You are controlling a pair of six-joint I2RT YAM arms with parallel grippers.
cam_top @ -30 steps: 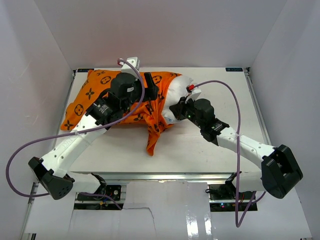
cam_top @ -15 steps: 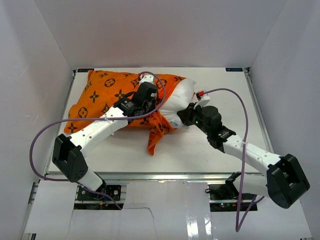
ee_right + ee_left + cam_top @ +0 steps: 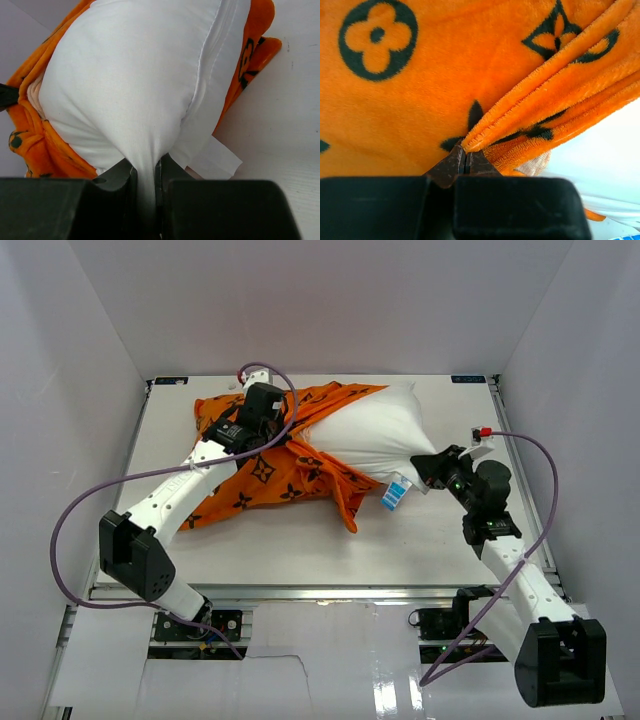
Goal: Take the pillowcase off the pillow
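L gripper point(image 3: 465, 161) jaws together, pinching a folded hem of the cover point(image 3: 262, 478); tips meet w/ only plush edge between them, orange fabric fills most of the L wrist view. R gripper point(image 3: 145, 172) clamped on a pinch of white pillow point(image 3: 368, 430) cloth at its near-right corner, fabric drawn tight into a narrow gap btwn the fingers. Pillow lies mid-table toward the far side, right end bare and plump; left end goes under the cover and L arm, can't tell how much is inside. Cover bunches over the pillow's far edge and spreads flat to the left-front on the table point(image 3: 300, 545), one pointed flap reaching toward centre front. Tag point(image 3: 396, 493), white/blue, sticks out at the pillow's near edge just beside the R gripper. Purple cable point(image 3: 58, 540) loops off the L arm past the table's left edge; another arcs over the R arm. White walls on three sides.
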